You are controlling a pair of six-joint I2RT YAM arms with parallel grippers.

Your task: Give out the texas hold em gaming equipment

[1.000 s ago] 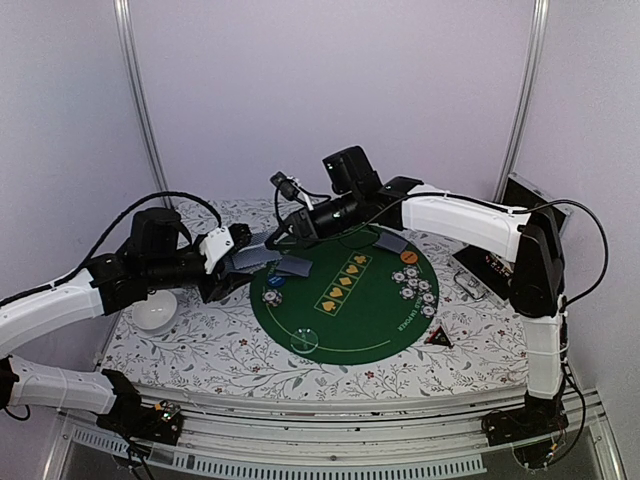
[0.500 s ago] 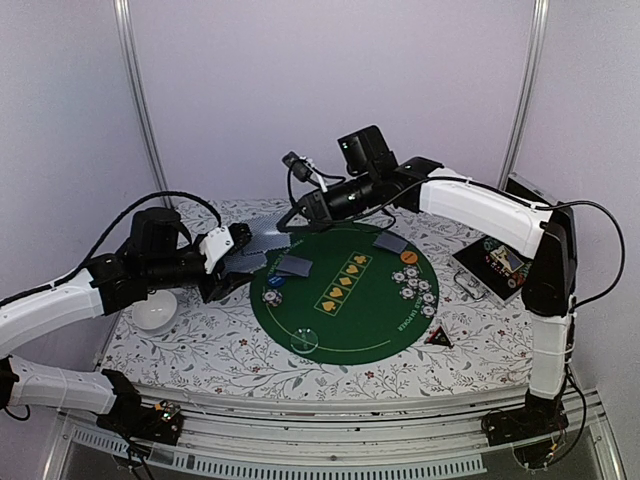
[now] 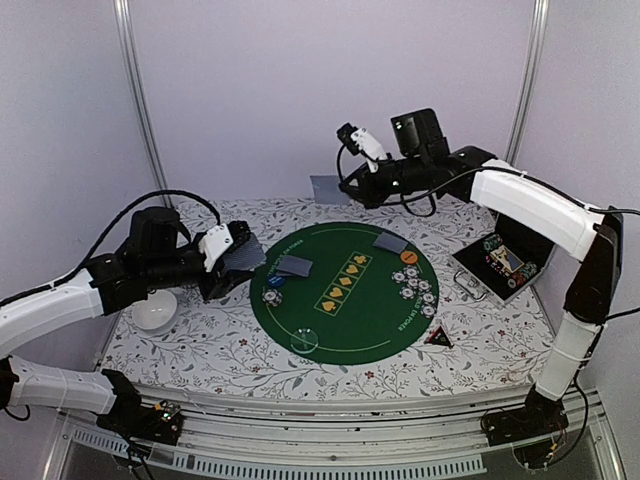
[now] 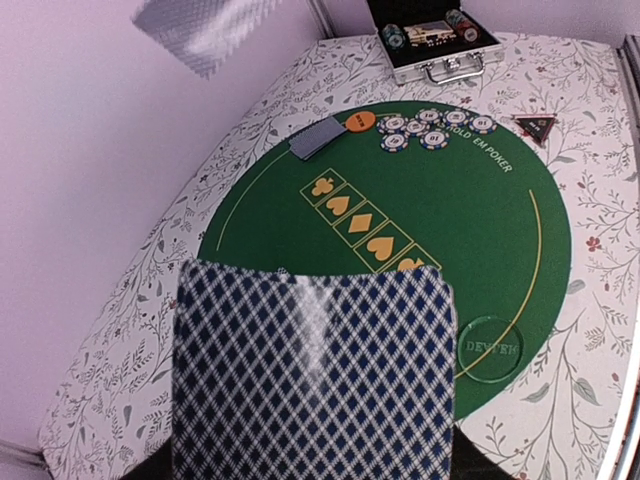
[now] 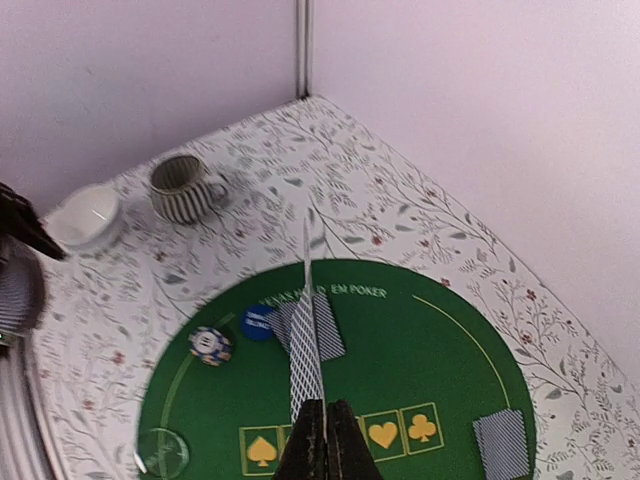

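Right tool (image 5: 324, 425): pinched shut on one card (image 5: 305, 375), gripped by one edge and held high over the far side of the tabletop (image 3: 200, 350) (edge-on from the wrist).
Left tool (image 3: 228, 265): clamped on the deck (image 4: 312, 370), just left of the green mat (image 3: 340, 325).
Card handling: likely light, thin, bendy and slick; take it by an edge, gently.
Deck handling: probably slides apart; squeeze across its faces.

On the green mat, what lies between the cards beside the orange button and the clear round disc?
Only the printed row of yellow suit symbols; no loose item lies there. The left wrist view shows it.
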